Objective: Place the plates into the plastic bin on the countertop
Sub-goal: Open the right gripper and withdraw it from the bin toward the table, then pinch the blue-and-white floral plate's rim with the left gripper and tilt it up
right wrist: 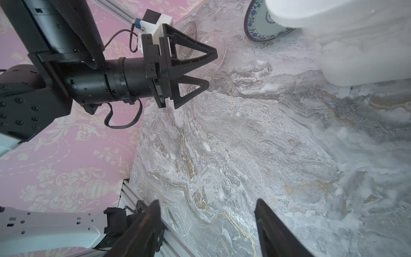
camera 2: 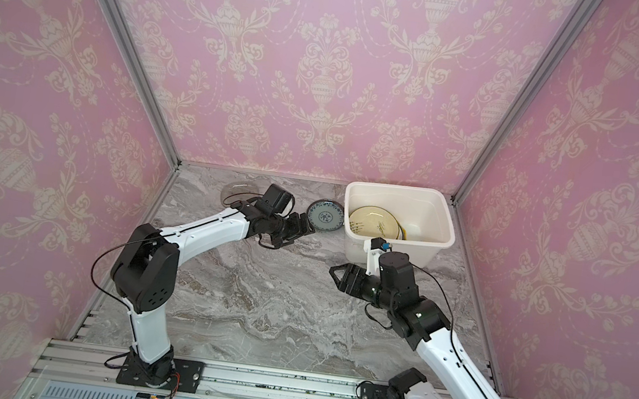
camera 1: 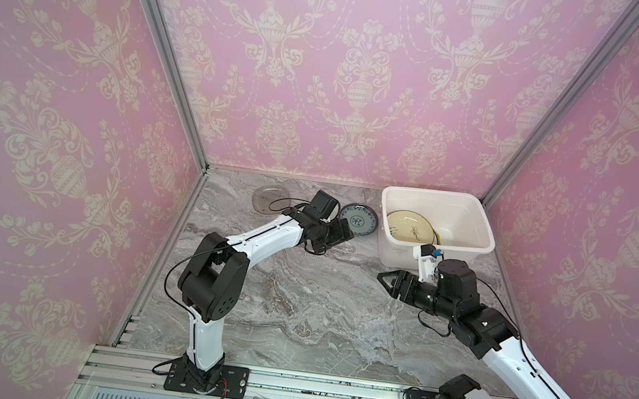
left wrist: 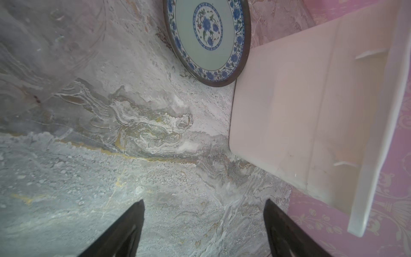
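Since the blue-patterned plate [camera 1: 359,221] lies flat on the counter [camera 1: 297,290] just beside the bin [camera 1: 399,253], on its left-arm side, ahead of my open, empty left fingers [left wrist: 124,233], I'd go left; right fingers [right wrist: 142,231], open too, sit off the bin's front.

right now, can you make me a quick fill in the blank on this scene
1. The blue-patterned plate lies on the ____, beside the plastic bin.
2. The clear glass plate sits at the back, on the ____ arm's side.
3. The left gripper and right gripper hold nothing; both have their jaws ____.

Missing words: countertop; left; open
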`<state>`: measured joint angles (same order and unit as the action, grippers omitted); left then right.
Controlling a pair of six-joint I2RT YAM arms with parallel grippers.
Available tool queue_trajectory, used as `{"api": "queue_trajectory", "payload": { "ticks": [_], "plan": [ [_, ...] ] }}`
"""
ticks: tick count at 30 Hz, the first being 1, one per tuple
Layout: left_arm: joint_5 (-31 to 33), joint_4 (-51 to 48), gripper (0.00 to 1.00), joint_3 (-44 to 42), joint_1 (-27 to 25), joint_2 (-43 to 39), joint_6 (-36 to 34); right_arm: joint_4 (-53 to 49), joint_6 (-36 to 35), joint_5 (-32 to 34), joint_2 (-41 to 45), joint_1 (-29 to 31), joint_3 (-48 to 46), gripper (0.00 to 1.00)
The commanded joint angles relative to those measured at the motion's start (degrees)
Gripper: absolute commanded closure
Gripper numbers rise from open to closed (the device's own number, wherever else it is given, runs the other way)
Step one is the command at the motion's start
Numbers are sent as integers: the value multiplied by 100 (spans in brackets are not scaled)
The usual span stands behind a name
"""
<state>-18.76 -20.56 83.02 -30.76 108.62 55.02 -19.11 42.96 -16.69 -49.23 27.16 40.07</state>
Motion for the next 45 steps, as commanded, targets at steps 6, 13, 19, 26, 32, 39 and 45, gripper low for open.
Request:
{"api": "queue_trajectory", "payload": {
  "ticks": [6,13,19,26,32,39,45],
  "plan": [
    [155,-790,17,1721,202,974,-1267,761,213,-2,-132,28,-265,34],
    [162,-2265,13,3868,528,2272,-2886,1067,314,-341,-346,43,-441,34],
    [-260,-3100,12,5630,806,3367,-3399,1180,250,-814,-537,42,-560,34],
    [-495,-3805,19,7067,995,4421,-3546,1273,101,-859,-791,38,-499,34],
    [-653,-3390,22,6936,1002,4620,-3404,1124,-140,-824,-1308,82,-158,35],
    [-824,-3048,28,6899,1002,4838,-3226,1048,-279,-904,-1811,185,132,36],
    [-971,-2985,37,6905,1001,5050,-3174,1093,-259,-897,-1940,196,180,36]
  ]
}}
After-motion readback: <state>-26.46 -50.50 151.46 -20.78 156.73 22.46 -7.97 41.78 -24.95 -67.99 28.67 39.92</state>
